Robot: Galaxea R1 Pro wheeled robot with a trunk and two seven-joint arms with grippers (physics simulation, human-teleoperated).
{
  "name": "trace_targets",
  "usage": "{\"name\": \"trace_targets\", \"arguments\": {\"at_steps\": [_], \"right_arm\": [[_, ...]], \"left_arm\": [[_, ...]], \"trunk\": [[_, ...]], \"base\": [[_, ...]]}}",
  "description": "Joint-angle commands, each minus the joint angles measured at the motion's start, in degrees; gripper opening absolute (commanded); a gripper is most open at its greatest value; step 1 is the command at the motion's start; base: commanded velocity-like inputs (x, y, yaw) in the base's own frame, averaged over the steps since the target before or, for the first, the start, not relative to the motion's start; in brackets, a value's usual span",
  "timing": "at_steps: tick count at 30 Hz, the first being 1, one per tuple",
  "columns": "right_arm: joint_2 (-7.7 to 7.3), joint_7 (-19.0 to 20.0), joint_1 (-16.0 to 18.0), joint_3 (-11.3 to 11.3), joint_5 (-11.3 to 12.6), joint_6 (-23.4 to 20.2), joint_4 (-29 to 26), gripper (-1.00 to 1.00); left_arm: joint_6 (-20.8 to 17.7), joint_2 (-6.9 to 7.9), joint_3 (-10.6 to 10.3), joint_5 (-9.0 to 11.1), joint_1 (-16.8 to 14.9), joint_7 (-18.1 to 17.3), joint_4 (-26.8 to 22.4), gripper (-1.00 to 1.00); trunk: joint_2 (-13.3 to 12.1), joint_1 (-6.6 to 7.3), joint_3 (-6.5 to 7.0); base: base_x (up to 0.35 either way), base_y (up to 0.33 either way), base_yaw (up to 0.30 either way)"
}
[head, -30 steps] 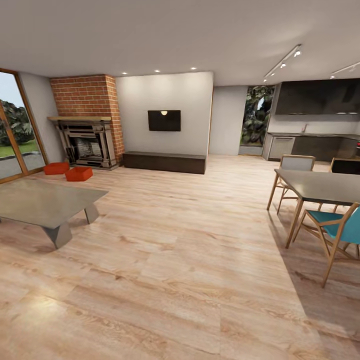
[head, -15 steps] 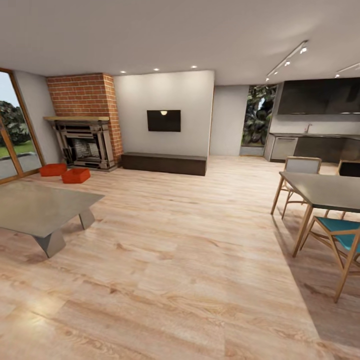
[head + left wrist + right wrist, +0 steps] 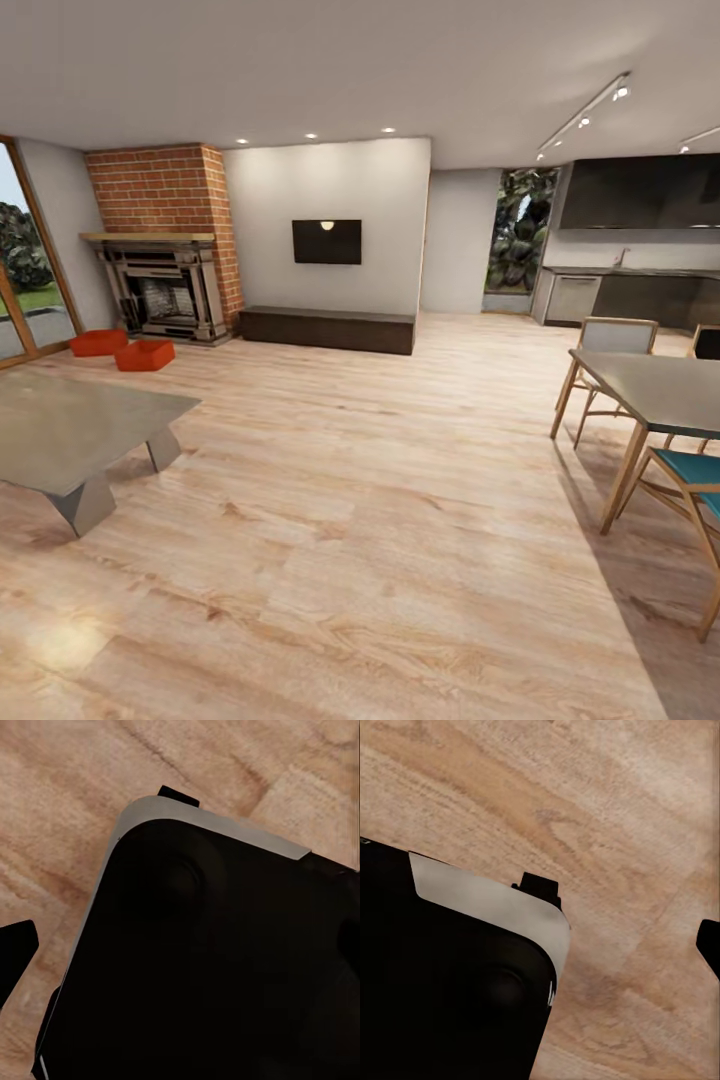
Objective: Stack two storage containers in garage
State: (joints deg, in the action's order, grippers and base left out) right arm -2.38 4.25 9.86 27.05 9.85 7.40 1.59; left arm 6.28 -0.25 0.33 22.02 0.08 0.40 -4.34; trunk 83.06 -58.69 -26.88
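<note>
Nothing among the furnishings has been moved; only the camera has shifted. Two storage containers [image 3: 122,349] are seen close together beside the fireplace [image 3: 160,288]. Jaw states cannot be told.

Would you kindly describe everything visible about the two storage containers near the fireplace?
The two storage containers are small orange-red rectangular bins, open-topped with thin walls and no lids. Both sit upright on the light wood floor, in front of the fireplace at the far left of the room. They lie side by side, one slightly nearer the glass door; whether they touch cannot be told from here. Nothing rests in or on them.
</note>
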Motion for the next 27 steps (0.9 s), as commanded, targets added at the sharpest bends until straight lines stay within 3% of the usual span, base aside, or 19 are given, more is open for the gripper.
{"name": "trace_targets", "arguments": {"at_steps": [1,27], "right_arm": [[0.01,0.32,0.07,0.37,0.61,0.34,0.17,1.0],[0.01,0.32,0.07,0.37,0.61,0.34,0.17,1.0]], "left_arm": [[0.12,-0.01,0.0,0.23,0.01,0.04,-0.06,1.0],[0.14,-0.01,-0.01,0.27,0.01,0.1,-0.06,1.0]], "trunk": [[0.02,-0.03,-0.05],[0.02,-0.03,-0.05]], "base": [[0.325,0.0,0.0],[0.325,0.0,0.0]]}}
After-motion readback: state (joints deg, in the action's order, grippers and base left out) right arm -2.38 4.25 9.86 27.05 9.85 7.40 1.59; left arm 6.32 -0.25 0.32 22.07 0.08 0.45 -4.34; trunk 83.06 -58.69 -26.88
